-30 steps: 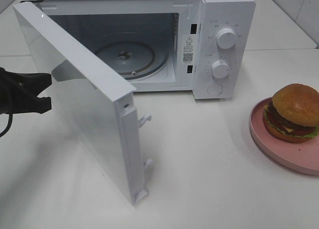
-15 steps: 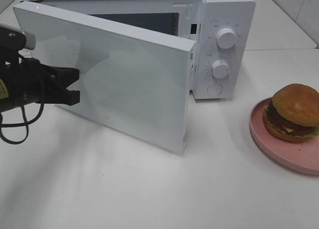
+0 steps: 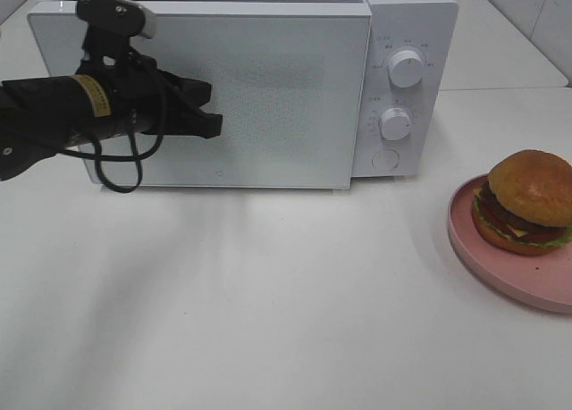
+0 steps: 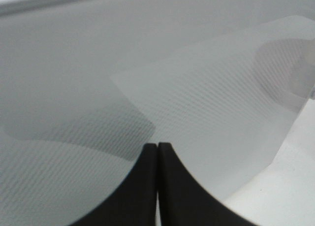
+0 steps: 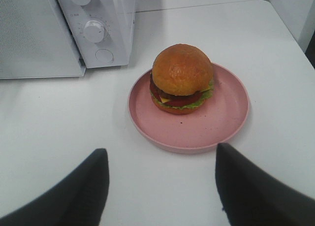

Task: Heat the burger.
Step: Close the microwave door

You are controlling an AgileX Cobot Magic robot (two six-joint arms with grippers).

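Observation:
The burger [image 3: 527, 200], with a glossy brown bun, sits on a pink plate [image 3: 500, 269] at the right of the table, outside the microwave [image 3: 407, 17]. The microwave door [image 3: 286, 97] is nearly closed. My left gripper [image 3: 212, 111] is shut, and its fingertips [image 4: 150, 152] rest against the door's front panel with nothing between them. In the right wrist view my right gripper [image 5: 162, 152] is open, and the burger [image 5: 181, 78] on its plate [image 5: 221, 122] lies a short way ahead of its spread fingers. That gripper is out of the exterior high view.
Two white knobs [image 3: 406, 69] [image 3: 394, 122] and a round button [image 3: 384, 160] sit on the microwave's right panel. White table [image 3: 286, 303] spreads in front. The left arm's black cable [image 3: 116, 173] hangs by the door.
The microwave door has swung from wide open to nearly closed, pushed by my left gripper moving right and toward the oven. The burger and plate have not moved.

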